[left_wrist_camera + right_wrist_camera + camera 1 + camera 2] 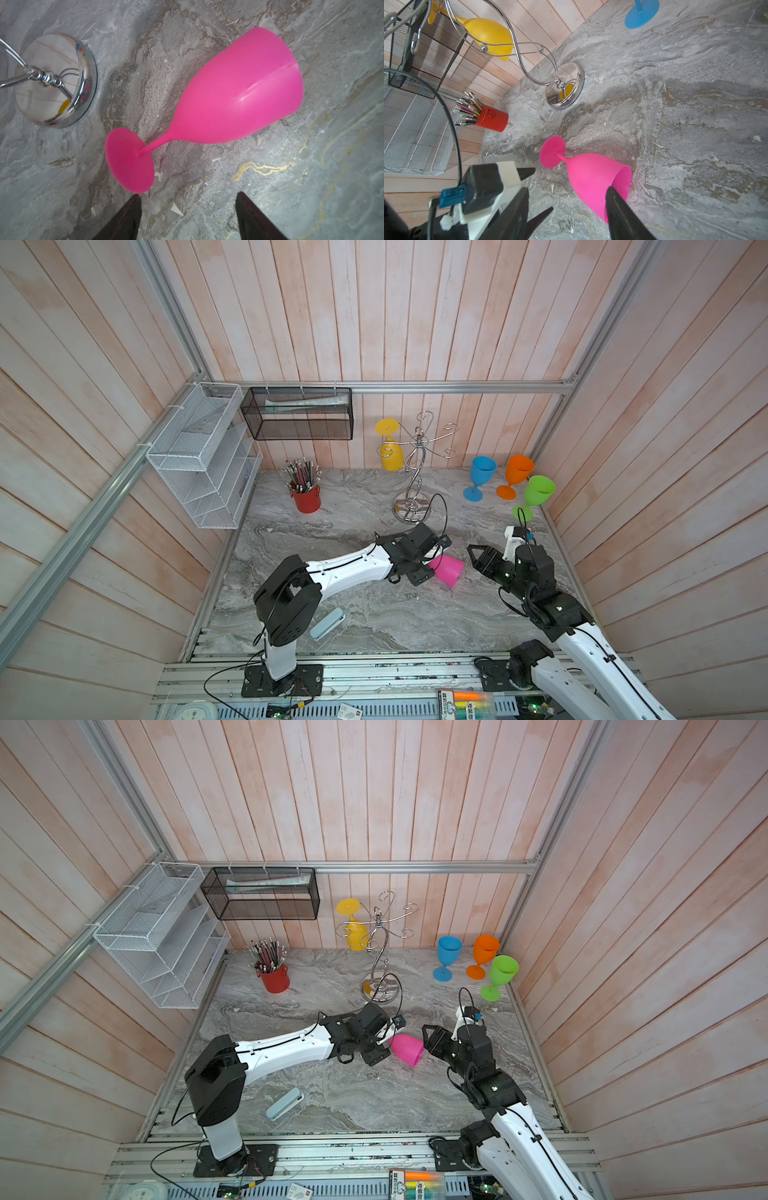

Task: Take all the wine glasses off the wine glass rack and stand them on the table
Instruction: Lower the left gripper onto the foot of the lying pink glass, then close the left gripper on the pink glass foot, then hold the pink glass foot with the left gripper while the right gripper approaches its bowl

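Pink wine glass (446, 568) lay on its side on the marble table (332, 614), off the wine glass rack (409, 506), in front of the rack's round base and a bit to its right. Its foot pointed toward the rack, its mouth away from it. Left arm was stretched low and long across the table from its mount, forearm near level, wrist bent down over the foot end of the glass. Left gripper (188, 195) was spread wide and held nothing, fingertips just short of the foot. Right arm was folded at the elbow and aimed its gripper toward the glass mouth from the side away from the rack. Right gripper (566, 189) was also spread, both fingers high above the table and short of the rim, clear of the glass, no pinch. Yellow wine glass (392, 456) hung upside down from a hook arm on the rack's left side. Blue (482, 475), orange (517, 472) and green (538, 489) glasses stood upright right of the rack, well apart from it.
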Robot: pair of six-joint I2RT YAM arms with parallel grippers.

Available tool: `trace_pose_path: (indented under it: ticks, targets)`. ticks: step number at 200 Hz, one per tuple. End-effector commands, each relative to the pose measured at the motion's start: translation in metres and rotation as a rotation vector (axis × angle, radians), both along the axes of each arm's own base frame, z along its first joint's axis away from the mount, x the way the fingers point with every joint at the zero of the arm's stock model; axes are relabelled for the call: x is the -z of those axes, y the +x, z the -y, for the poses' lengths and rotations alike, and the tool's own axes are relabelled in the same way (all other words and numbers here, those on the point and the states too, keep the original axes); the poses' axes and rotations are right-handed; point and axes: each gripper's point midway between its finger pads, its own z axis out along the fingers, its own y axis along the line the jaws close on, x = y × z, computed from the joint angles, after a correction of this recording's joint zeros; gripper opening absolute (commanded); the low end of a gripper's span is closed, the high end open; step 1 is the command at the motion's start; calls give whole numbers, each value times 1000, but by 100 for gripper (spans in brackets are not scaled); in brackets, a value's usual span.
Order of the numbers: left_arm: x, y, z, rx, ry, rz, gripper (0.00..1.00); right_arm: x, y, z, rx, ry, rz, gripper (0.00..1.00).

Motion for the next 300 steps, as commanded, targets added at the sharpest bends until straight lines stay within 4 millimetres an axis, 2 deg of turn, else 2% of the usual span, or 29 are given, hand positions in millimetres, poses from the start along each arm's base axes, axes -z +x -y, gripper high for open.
trace_pose_path:
  ticks: [1,31,50,93,135,179,236,279,300]
  targets:
    - [5,16,2,66,17,1,74,2,-2,-2,-29,-4,6,60]
    - [15,29,7,182,39,53,74,0,-2,-2,-38,-10,17,60]
    - [11,38,9,237,10,50,74,-1,-3,-3,-44,-10,21,60]
    - [7,31,18,407,-21,80,74,1,-2,-3,-46,-12,28,60]
    - [24,27,15,477,30,77,74,-1,0,-3,-46,-7,42,60]
    - [38,40,15,487,85,114,73,-1,0,-4,-53,-3,45,60]
    - [55,48,22,481,114,109,60,0,-1,-2,-46,-2,53,60]
    - [67,44,23,472,119,63,51,0,-1,-1,-46,4,61,59]
    - [72,44,20,459,141,42,42,-1,-2,-1,-46,4,65,59]
